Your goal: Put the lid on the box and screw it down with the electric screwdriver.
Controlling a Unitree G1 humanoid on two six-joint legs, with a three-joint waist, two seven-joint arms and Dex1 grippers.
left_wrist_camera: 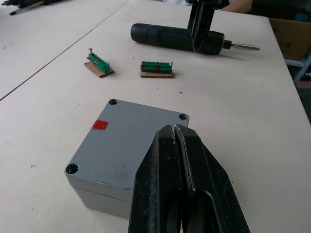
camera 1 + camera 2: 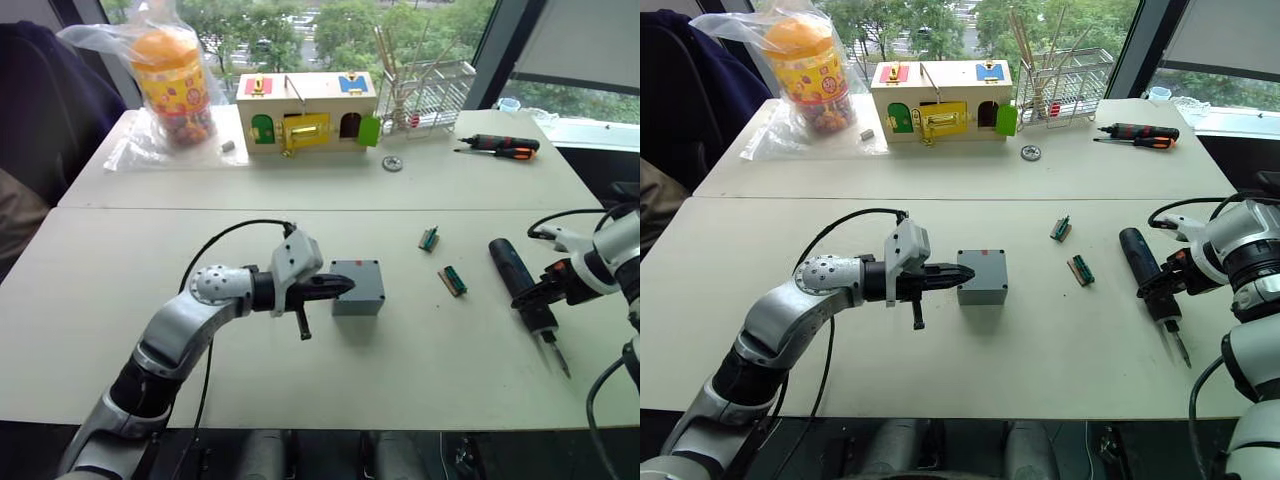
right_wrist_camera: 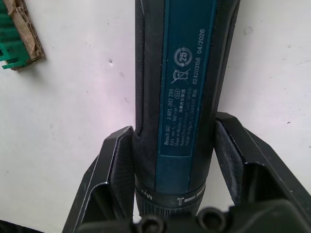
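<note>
Beyond the far edge, saw tall windows and green trees. Found the lid (image 1: 126, 141) already seated on the box (image 1: 92, 194) at mid-table, corner holes dark and seemingly without screws. Saw the left gripper (image 2: 345, 286) reaching in from the left with jaws pressed together, tip at the lid's left edge; judged this a steadying push to keep lid and box from sliding. Could not tell whether tip and lid truly touched. Found the right gripper (image 2: 535, 293) well to the right, jaws clamped across the body of the electric screwdriver (image 2: 520, 280), bit pointing toward the near edge; likely gripped low on the barrel for a lift and turn toward the holes. Noted two green screw strips (image 2: 452, 281) on card between box and tool, close for loading.

Stood on two pale tabletops butted together, seam running left to right. Spotted on the far one a wooden box (image 2: 305, 110) with coloured doors, a bagged jar (image 2: 172, 75), a wire rack (image 2: 425, 95) and a hand screwdriver (image 2: 500, 146).
</note>
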